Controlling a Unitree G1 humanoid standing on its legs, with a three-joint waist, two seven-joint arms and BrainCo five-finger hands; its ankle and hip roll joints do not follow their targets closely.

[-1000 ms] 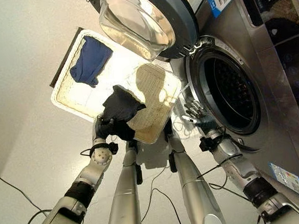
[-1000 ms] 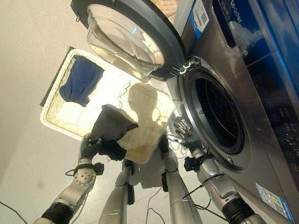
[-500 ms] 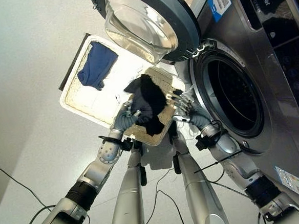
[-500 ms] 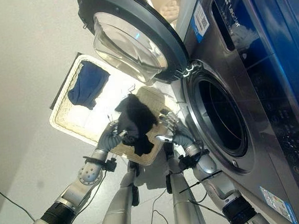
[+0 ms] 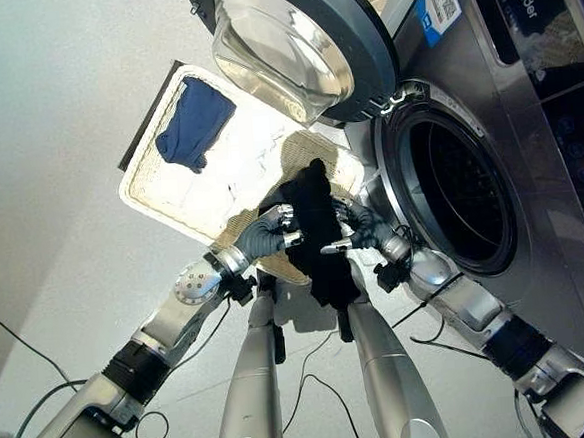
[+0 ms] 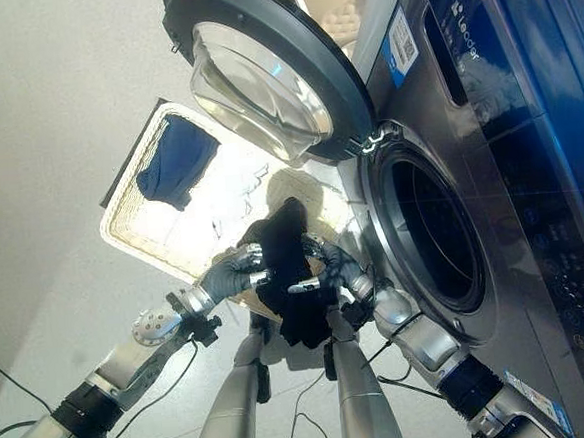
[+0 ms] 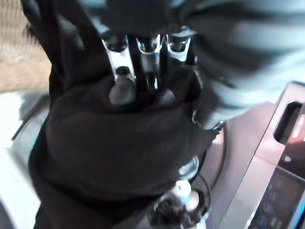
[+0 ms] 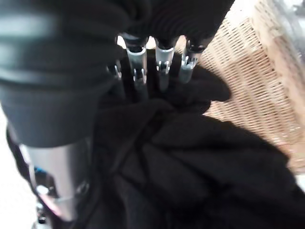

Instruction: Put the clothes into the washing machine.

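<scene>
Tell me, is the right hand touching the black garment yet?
Touching. In the right wrist view the right hand has its fingers pressed into the black garment; the left hand grips it from the other side.

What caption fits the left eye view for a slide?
The left hand holds a black garment and the right hand touches it, beside the open washing machine.

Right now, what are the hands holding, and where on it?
Only the left robot hand holds the black garment, by one side of its bunched middle; the right robot hand just touches the opposite side.
</scene>
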